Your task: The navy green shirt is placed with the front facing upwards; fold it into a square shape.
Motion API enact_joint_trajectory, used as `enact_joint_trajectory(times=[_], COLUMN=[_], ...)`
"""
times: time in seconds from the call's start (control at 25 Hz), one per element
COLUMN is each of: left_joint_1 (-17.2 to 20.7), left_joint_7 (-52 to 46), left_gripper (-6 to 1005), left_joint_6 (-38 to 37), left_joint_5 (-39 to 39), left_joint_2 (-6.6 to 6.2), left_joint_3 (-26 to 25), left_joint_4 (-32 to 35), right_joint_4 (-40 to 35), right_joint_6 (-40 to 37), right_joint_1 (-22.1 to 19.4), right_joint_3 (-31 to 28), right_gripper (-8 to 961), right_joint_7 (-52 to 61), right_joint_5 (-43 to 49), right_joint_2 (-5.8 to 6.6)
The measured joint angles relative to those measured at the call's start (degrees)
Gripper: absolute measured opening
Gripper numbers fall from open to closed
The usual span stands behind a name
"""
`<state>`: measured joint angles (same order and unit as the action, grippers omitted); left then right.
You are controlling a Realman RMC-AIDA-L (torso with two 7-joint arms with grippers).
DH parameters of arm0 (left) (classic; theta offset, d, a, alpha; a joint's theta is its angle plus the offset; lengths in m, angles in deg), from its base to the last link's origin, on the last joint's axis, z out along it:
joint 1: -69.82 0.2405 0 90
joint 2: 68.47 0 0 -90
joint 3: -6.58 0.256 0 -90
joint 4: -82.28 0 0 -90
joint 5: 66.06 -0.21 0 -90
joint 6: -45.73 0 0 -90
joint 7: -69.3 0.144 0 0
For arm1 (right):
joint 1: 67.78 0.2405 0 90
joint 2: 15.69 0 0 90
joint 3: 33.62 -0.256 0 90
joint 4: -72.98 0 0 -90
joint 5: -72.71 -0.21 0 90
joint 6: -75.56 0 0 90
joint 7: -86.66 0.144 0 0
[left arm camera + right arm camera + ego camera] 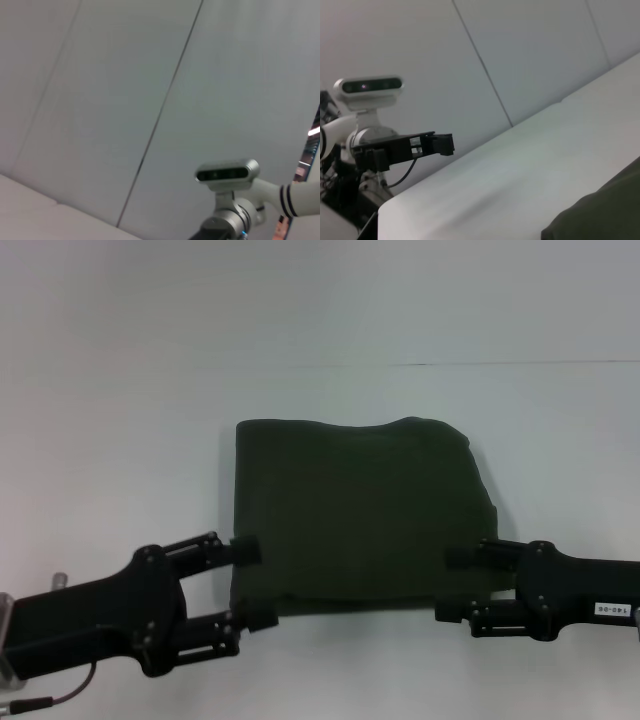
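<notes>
Olive-green fabric lies at the table centre; items follow L to R.

1. Left gripper [250, 585]: at the shirt's near-left corner, pointing inward well above the table. Fingers [245, 550] spread, one at the left side edge, the other just off the near corner. No cloth seen betw. them. Judgement: positioned to square or release that corner, not to carry.

2. Navy green shirt [360, 510]: folded into a compact, roughly square block on the white table [120, 440]. Near edge shows stacked layers. Far edge wavy; right side slants outward toward the near corner. No lettering or collar visible, so the front appears folded inside. Judgement: task approx. complete, only tidying left. One dark corner of it shows in the right wrist view [605, 210].

3. Right gripper [455, 585]: at the near-right corner, mirroring the left. Jaws parted, upper finger over the cloth edge, lower one at the near edge. Grip on fabric not evident.

Risk: withdrawing with fabric snagged could drag the top layer and spoil the square.
</notes>
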<state>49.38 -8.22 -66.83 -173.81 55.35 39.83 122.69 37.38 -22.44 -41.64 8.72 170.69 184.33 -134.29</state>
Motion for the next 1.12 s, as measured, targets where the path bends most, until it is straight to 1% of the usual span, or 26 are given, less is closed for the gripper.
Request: enact_joint_trajectory(times=[0.24, 0.6, 1.12], left_joint_1=[-0.7, -0.6, -1.6], left_joint_7=[-1.8, -1.8, -2.3], left_gripper=[752, 753, 753], left_joint_6=[0.0, 0.0, 0.2], left_joint_5=[-1.8, -2.7, -3.4], left_joint_2=[-0.15, -0.16, -0.40], left_joint_3=[1.1, 1.1, 1.1], left_joint_4=[0.2, 0.5, 0.6], right_joint_4=[0.0, 0.0, 0.0], right_joint_6=[-0.1, -0.2, -0.2], right_joint_1=[1.4, 1.7, 1.7], right_joint_3=[0.2, 0.3, 0.6], right_gripper=[890, 890, 891], right_joint_7=[0.5, 0.6, 0.8], right_joint_5=[2.0, 2.0, 2.1], right_joint_2=[0.11, 0.23, 0.41])
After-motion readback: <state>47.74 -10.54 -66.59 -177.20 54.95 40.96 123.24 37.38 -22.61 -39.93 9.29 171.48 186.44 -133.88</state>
